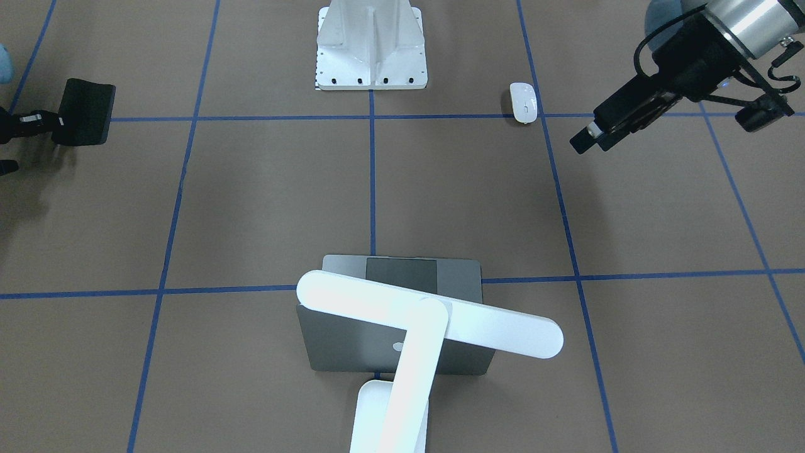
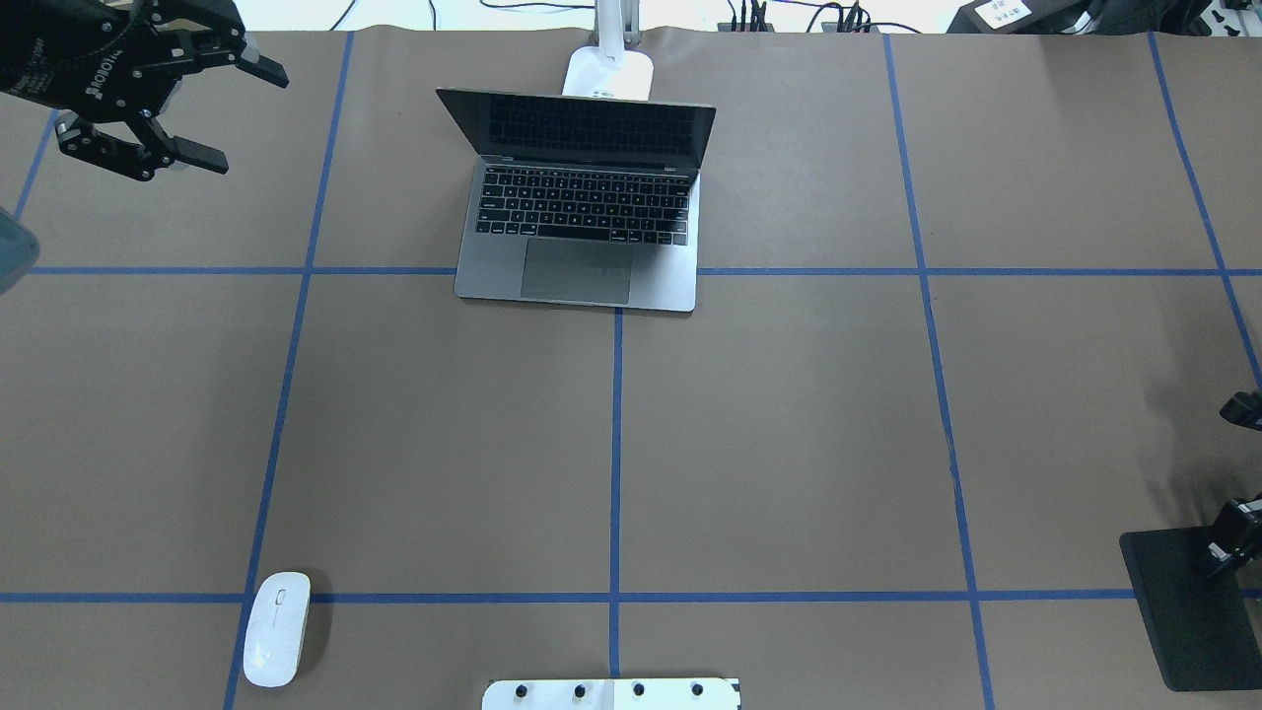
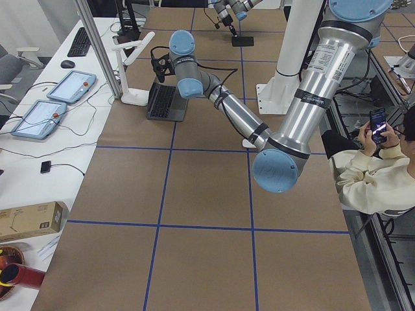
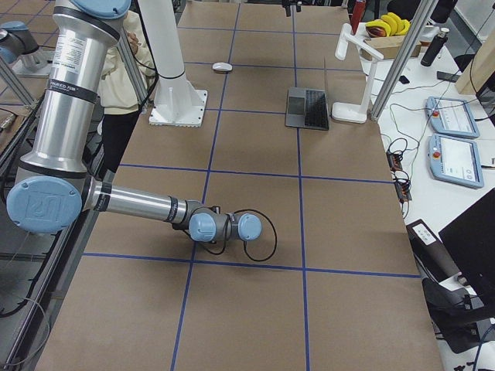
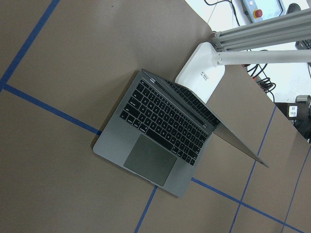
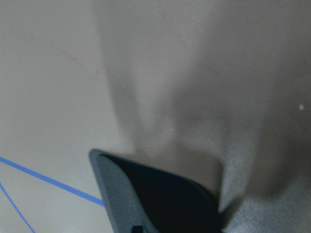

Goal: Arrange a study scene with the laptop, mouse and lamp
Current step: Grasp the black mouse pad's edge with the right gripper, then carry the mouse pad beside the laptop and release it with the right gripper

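Observation:
The laptop [image 2: 582, 217] stands open at the far middle of the table, and it also shows in the left wrist view [image 5: 165, 131]. The lamp [image 1: 427, 314] stands behind it with its bar head over the lid; its base [image 2: 609, 74] touches the table's far edge. The mouse [image 2: 277, 628] lies near the robot on its left side, apart from the laptop. My left gripper [image 2: 246, 118] is open and empty, high to the left of the laptop. My right gripper [image 2: 1223, 473] is closing at the table's right edge, one finger at the rim of a black pad [image 2: 1183, 606].
The white ribbed pedestal [image 1: 371, 47] with its bolted base plate stands at the near middle edge. Blue tape lines cross the brown table cover [image 2: 789, 444]. An operator [image 3: 376, 162] sits beside the table on the robot's side.

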Action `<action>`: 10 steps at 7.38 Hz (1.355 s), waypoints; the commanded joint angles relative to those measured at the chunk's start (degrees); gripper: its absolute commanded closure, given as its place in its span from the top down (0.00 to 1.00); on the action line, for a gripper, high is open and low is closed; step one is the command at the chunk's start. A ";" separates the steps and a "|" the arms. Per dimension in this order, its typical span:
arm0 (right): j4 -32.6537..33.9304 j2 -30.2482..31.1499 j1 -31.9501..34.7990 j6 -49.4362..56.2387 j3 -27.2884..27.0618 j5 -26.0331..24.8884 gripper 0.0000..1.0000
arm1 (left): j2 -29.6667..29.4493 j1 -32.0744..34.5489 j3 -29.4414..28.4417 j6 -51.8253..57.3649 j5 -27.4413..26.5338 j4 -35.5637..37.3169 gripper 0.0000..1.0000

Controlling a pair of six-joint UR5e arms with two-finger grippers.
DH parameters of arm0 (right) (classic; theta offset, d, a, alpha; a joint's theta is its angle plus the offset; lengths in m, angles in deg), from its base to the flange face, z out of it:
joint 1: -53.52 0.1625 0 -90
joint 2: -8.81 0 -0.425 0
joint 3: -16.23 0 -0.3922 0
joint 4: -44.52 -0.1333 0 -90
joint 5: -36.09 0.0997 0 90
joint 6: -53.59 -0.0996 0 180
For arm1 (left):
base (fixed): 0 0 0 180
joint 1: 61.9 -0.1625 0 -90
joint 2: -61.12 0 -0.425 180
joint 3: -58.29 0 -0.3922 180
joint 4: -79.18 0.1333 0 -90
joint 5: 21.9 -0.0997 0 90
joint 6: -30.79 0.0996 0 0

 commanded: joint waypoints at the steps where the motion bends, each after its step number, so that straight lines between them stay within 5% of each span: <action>1: 0.05 -0.73 0.26 -3.13 -4.12 -1.53 0.00 | 0.07 0.26 -0.60 2.26 1.87 0.07 1.00; 5: 0.40 -5.91 6.23 -20.34 -15.37 -6.00 0.00 | 4.11 2.18 -4.63 15.95 4.78 0.16 1.00; 10: 1.27 -22.93 1.17 -47.31 -21.64 -21.80 0.00 | 7.98 3.60 -9.13 28.02 4.79 -0.02 1.00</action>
